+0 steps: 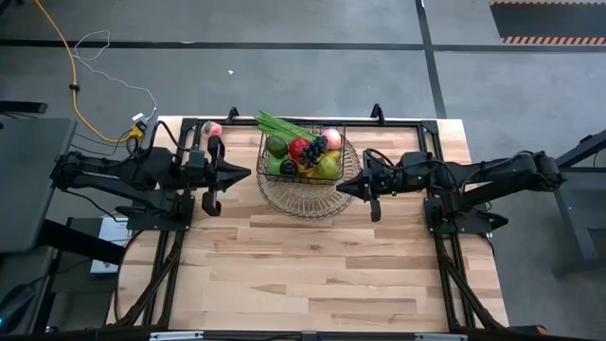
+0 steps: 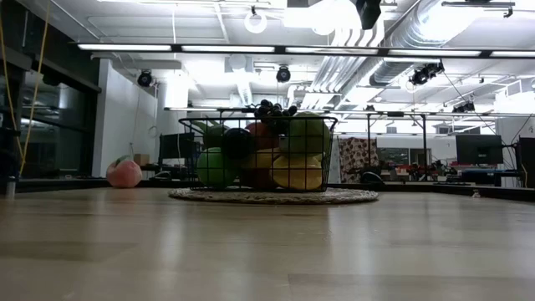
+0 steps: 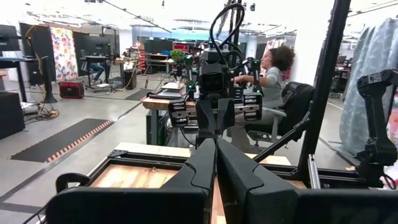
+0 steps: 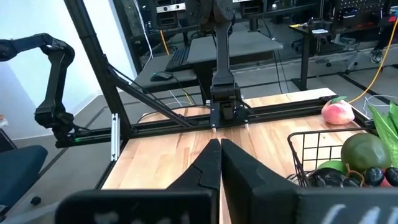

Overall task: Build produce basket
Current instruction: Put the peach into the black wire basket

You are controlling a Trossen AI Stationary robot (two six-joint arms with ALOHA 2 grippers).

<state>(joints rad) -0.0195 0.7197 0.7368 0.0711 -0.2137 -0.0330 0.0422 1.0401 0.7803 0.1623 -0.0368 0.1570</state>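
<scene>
Overhead, the dark thin-wire rectangular basket (image 1: 302,154) sits near the far edge of the pale butcher-block wooden table (image 1: 312,275), midway between its left and right edges, resting on a paler round wire tray (image 1: 305,194) whose rim shows beyond the basket's near side. Inside the basket the produce is heaped: a green leafy bunch (image 1: 281,124) pokes out over the far-left corner, a dark green avocado (image 1: 276,146) lies beside a red apple (image 1: 299,149), a cluster of dark grapes (image 1: 313,147) lies on top of the heap at its middle, a pink peach (image 1: 331,138) occupies the far-right corner and a yellow-green pear (image 1: 328,167) sits along the right side. A second pink peach (image 1: 214,129) lies alone on the table near the far-left corner, outside the basket and well apart from it. The left gripper (image 1: 244,170) hangs just left of the basket, its two dark fingers pressed together with nothing between them. The right gripper (image 1: 340,186) points at the basket's near-right corner from just beside it, its fingers likewise closed flat against each other on nothing. From table height the basket (image 2: 259,150) is seen full above the flat tray (image 2: 272,196), the stray peach (image 2: 124,173) off to one side. Beyond the table a seated person (image 3: 272,74) works at a desk
</scene>
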